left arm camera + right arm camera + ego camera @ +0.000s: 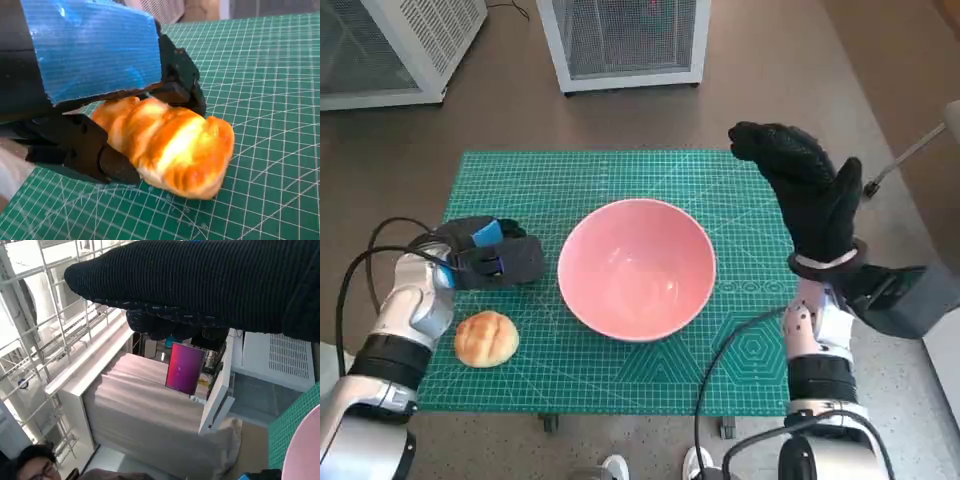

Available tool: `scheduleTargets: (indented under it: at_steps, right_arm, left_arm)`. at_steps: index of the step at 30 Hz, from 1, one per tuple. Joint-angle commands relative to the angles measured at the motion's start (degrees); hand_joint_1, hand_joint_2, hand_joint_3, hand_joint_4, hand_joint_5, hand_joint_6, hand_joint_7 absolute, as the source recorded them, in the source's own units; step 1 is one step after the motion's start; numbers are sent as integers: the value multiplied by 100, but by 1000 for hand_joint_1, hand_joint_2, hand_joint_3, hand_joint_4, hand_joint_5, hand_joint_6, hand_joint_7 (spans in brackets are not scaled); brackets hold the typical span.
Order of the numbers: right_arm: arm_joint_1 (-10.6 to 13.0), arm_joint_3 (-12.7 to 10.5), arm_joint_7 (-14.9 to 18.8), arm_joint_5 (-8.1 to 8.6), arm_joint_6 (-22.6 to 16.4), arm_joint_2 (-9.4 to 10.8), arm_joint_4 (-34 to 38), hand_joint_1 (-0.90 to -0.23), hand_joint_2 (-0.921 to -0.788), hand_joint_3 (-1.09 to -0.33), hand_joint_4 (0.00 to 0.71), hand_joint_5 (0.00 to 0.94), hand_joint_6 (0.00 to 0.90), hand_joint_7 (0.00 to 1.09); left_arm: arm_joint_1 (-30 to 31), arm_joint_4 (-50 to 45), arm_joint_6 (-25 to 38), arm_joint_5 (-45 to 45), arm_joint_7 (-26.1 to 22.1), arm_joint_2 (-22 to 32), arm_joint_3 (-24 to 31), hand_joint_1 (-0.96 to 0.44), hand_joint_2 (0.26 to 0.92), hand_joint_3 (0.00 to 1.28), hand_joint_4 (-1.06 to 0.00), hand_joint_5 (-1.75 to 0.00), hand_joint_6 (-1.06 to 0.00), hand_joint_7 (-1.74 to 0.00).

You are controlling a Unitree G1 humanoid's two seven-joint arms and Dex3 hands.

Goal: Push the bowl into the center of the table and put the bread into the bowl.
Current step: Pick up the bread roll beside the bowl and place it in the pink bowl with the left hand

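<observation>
The pink bowl (636,268) stands empty and upright about the middle of the green cutting mat (620,170); a sliver of its rim (306,450) shows in the right wrist view. The golden bread roll (486,338) lies on the mat near the front left corner. My left hand (488,256) grips a second, longer bread just behind the roll, with a strip of mat showing between them. In the left wrist view its black fingers (85,150) grip this second bread (170,142), and it rests on the mat. My right hand (805,190) is raised over the mat's right edge, fingers spread, holding nothing.
Two white mesh-fronted cabinets (625,40) stand on the floor behind the table. A dark box (910,300) sits by my right forearm, off the mat's right side. Cables hang by both forearms. A person (35,467) shows low in the right wrist view.
</observation>
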Motion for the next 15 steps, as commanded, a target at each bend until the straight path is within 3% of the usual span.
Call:
scheduleTargets:
  at_steps: [1,9,15]
  right_arm:
    - [136,8,58,54,47,2,-11,-574,-921,-603,232,0,344,3]
    - [161,18,58,49,49,20,-31,-575,-921,-603,232,0,344,3]
    - [183,14,88,87,100,24,-52,-575,-921,-603,232,0,344,3]
  left_arm:
    - [95,-62,-205,-23,28,114,65,1,919,115,-578,-1222,-629,-1205]
    - [282,-732,-88,-142,-100,315,361,1,920,111,-597,-1227,-617,-1215]
    - [608,-2120,334,-312,-428,572,899,1,920,110,-589,-1220,-630,-1218]
